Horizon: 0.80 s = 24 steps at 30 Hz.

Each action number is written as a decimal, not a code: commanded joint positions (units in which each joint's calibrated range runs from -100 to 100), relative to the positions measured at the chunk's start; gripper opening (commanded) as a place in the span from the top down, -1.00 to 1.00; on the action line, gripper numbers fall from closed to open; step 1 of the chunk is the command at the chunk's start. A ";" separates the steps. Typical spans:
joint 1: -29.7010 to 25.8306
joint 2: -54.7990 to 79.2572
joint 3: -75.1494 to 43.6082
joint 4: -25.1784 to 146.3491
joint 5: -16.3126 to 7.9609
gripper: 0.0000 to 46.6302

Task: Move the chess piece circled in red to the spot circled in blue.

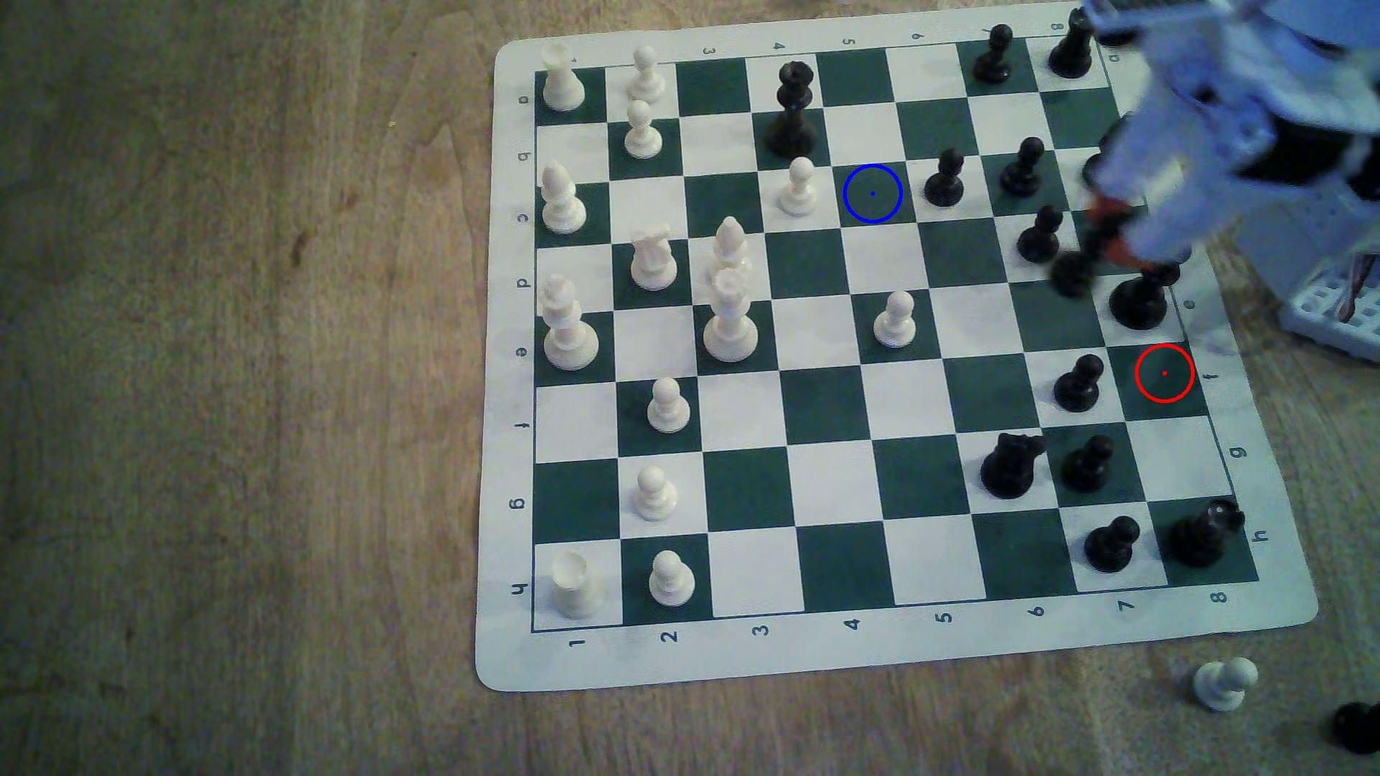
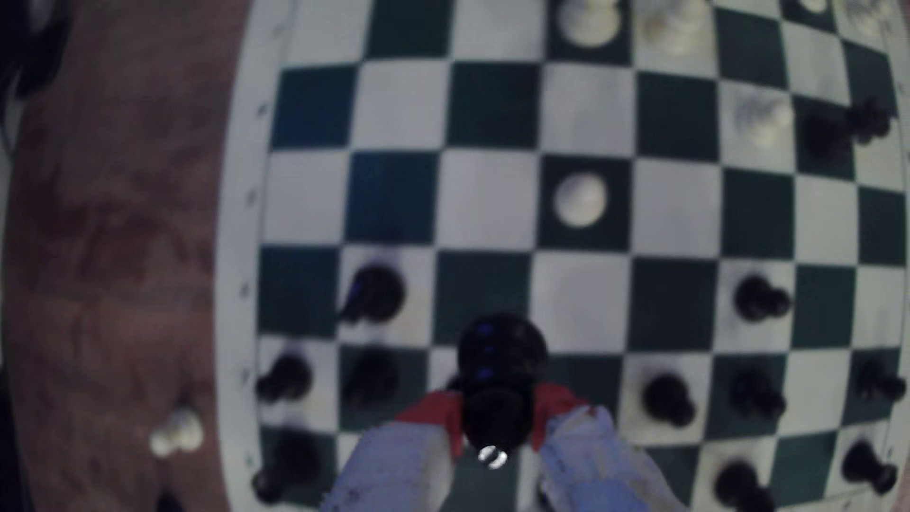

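while the gripper (image 2: 497,423) clamps the black bishop (image 2: 497,384) above the board (image 1: 821,649), the blue-ringed square (image 1: 872,194) sits bare.

A green-and-white chessboard mat (image 1: 821,649) lies on a wooden table (image 1: 224,373). White pieces crowd its left columns, including a rook (image 1: 575,586) at lower left. Off the mat at lower right lies a white pawn (image 1: 1225,683).
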 commanded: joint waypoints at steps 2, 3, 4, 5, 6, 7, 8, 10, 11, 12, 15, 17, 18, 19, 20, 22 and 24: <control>7.48 7.09 -4.20 -4.24 2.15 0.99; 8.26 7.94 -4.02 -4.82 2.30 0.99; 9.28 8.78 -3.75 -5.88 2.49 0.99; 11.39 10.57 -3.57 -7.93 2.93 0.99; 12.56 11.33 -3.57 -8.83 3.22 0.99; 13.89 12.26 -3.84 -9.65 3.52 0.99; 14.91 12.94 -4.02 -10.06 3.76 0.99; 17.33 14.73 -4.29 -11.37 4.59 0.99; 17.80 15.24 -4.29 -11.70 4.74 0.99; 18.43 15.92 -4.29 -11.86 4.98 0.99; 21.16 19.23 -4.38 -13.33 5.67 0.99; 22.34 20.75 -4.38 -14.15 5.91 0.99; 22.96 21.94 -4.11 -15.05 5.96 0.99; 23.28 22.62 -3.84 -15.79 6.01 0.99; 23.59 23.56 -3.75 -16.45 6.11 0.99; 24.45 26.36 -3.75 -18.57 6.25 0.99; 24.68 27.97 -3.75 -19.64 6.25 0.99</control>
